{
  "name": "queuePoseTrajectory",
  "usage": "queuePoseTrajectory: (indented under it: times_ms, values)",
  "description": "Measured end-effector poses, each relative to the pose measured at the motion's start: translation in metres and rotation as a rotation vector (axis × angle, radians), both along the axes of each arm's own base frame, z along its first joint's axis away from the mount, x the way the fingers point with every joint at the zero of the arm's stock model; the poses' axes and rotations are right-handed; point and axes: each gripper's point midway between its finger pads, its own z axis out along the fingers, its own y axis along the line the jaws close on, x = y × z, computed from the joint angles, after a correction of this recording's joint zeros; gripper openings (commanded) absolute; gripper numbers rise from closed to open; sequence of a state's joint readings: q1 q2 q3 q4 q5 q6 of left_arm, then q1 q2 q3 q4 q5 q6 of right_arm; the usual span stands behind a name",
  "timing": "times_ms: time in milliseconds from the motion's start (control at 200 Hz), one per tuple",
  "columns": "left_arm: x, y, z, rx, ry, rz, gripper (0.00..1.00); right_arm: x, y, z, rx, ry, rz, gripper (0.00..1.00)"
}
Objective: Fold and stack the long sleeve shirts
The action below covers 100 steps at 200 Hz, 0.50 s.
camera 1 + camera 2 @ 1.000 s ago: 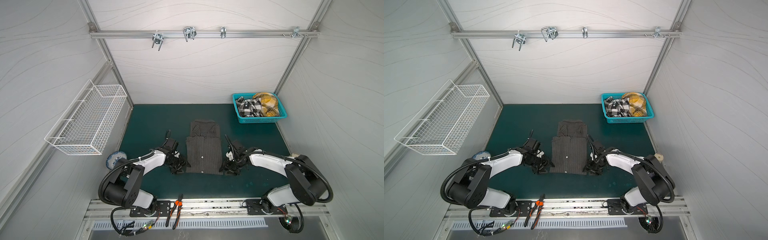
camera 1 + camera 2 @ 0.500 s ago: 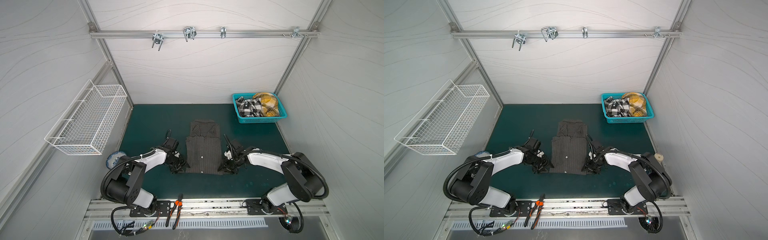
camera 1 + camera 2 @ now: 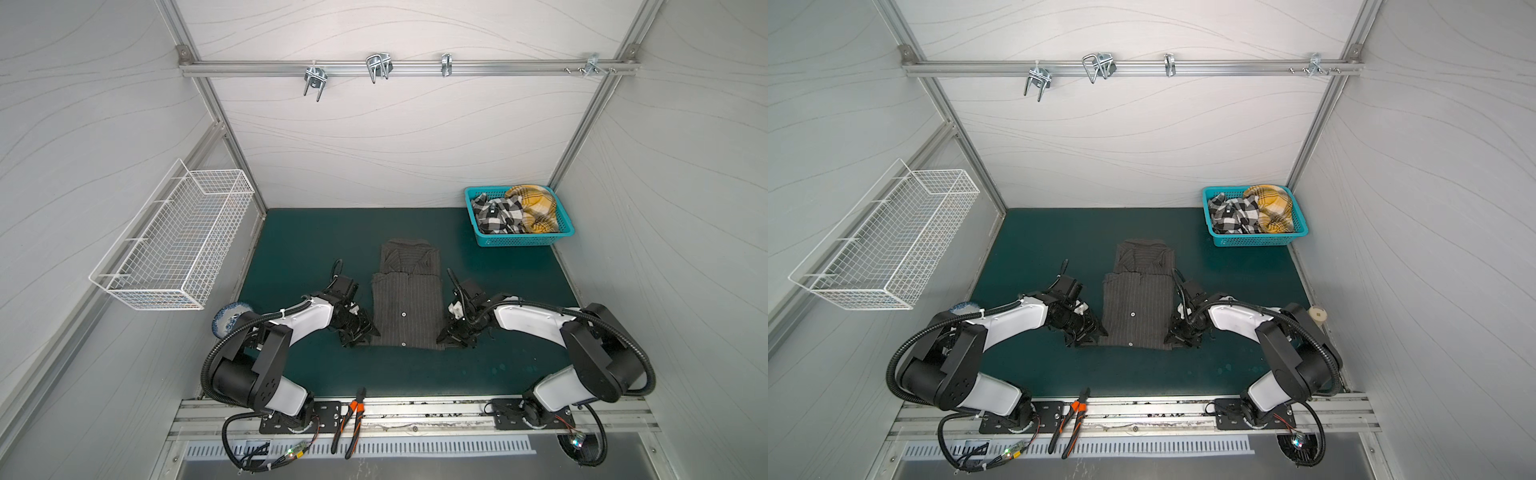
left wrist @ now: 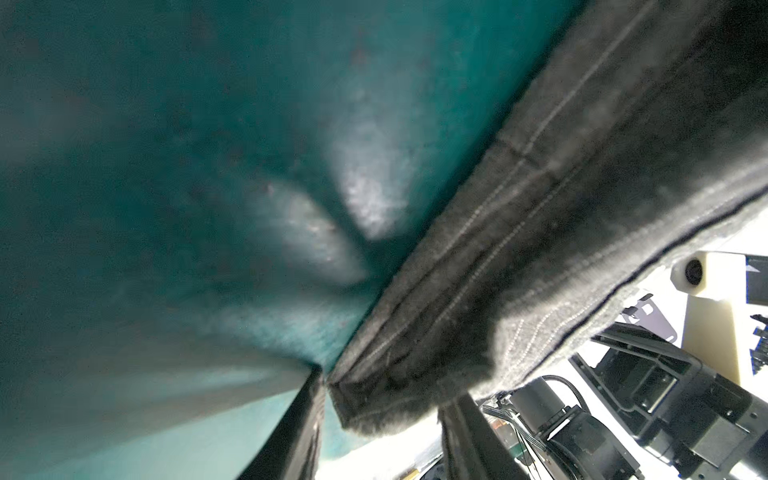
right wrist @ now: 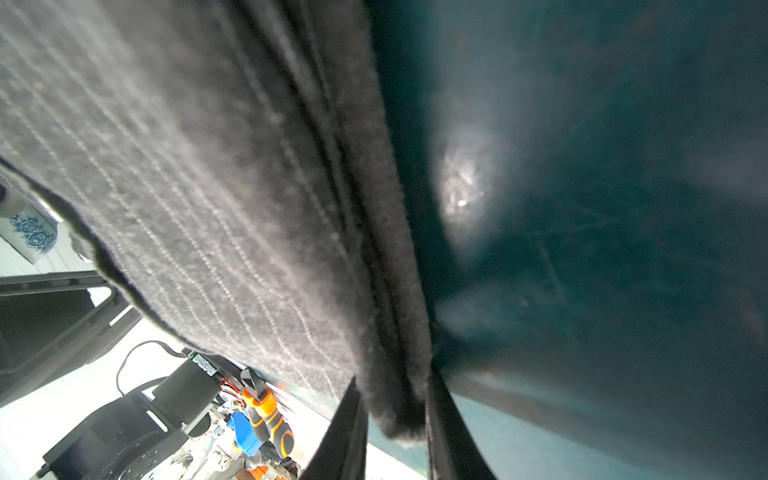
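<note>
Flanking the near hem of the dark pinstriped shirt (image 3: 405, 303), which lies narrowed to a strip at the middle of the green mat (image 3: 316, 232) in both top views, collar toward the back wall, I have my left gripper (image 3: 360, 337) at its lower left corner and my right gripper (image 3: 452, 338) at its lower right. My right jaws stand narrow, pinched on a thick roll of hem. My left jaws stand wider with the corner between them, and I cannot tell whether they truly bite. The risk, as I judge it, is in lifting toward the collar: a loose left corner could slip free, or only the top layers rise, and the folded-in sides would spill and skew the fold.
</note>
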<state>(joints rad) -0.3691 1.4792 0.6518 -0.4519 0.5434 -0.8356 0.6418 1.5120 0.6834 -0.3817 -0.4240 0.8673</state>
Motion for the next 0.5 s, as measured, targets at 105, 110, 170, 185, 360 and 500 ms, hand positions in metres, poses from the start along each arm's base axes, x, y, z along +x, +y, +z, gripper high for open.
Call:
queuePoseTrajectory:
  times_ms: [105,110,170,185,360,500]
  values:
    - [-0.0008,0.0004,0.0003,-0.008,-0.019,0.008,0.45,0.0001,0.0000,-0.0003,0.000,0.002,-0.001,0.24]
    - [-0.0007,0.0004,0.0004,-0.009,-0.019,0.008,0.45,0.0000,0.0001,-0.0002,0.000,0.002,0.000,0.24]
    - [-0.0003,0.0003,0.0000,-0.010,-0.021,0.009,0.43,0.0002,0.0003,-0.0005,0.001,0.004,-0.001,0.23]
    - [-0.0003,0.0002,-0.0002,-0.010,-0.019,0.011,0.42,0.0001,0.0004,-0.0007,0.001,0.005,0.000,0.22]
    - [-0.0013,-0.0007,-0.0051,-0.014,0.026,0.018,0.34,0.0002,0.0012,-0.0008,0.003,0.010,0.001,0.21]
    - [-0.0015,-0.0027,-0.0044,-0.029,0.031,0.016,0.31,0.0004,0.0006,-0.0010,-0.001,0.007,-0.001,0.16]
